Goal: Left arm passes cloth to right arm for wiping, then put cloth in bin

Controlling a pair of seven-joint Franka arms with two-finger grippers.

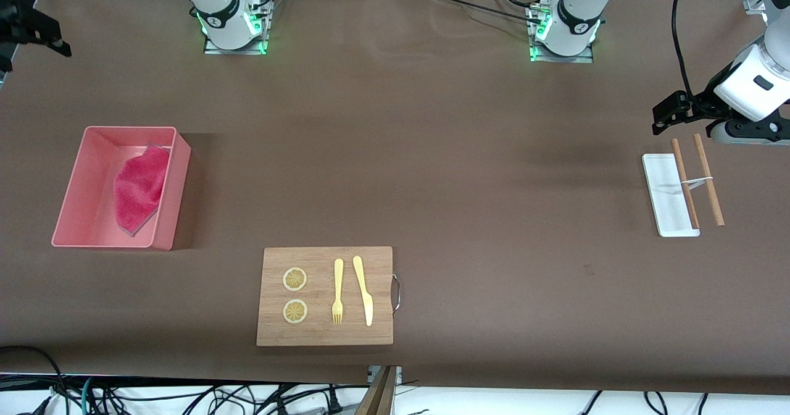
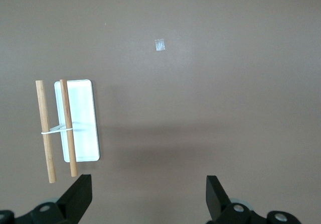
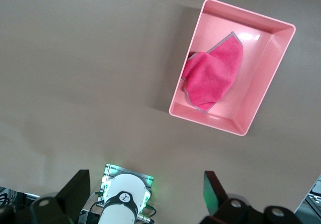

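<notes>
The cloth (image 3: pixel 212 76) lay inside the bin (image 3: pixel 271 68), below the spread, empty right tool (image 3: pixel 145 191). Judged complete; the right tool was already high and clear of the walls. The left tool (image 2: pixel 149 194), spread and waiting, hung over the bench (image 1: pixel 432 155) near the tray (image 2: pixel 83 121) and sticks (image 2: pixel 45 131); nothing obstructed.

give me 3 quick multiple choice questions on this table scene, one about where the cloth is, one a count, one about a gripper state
1. Where is the cloth?
A. on the cutting board
B. in the bin
C. on the white tray

2. How many lemon slices lie on the cutting board?
A. one
B. two
C. four

3. How do the left gripper jaws stand?
A. open, holding nothing
B. shut on the cloth
C. shut on a stick

Answers: 1 B, the cloth lies crumpled inside the pink walls. 2 B, two slices sit beside the fork. 3 A, the left wrist view shows bare table between the jaws.
</notes>
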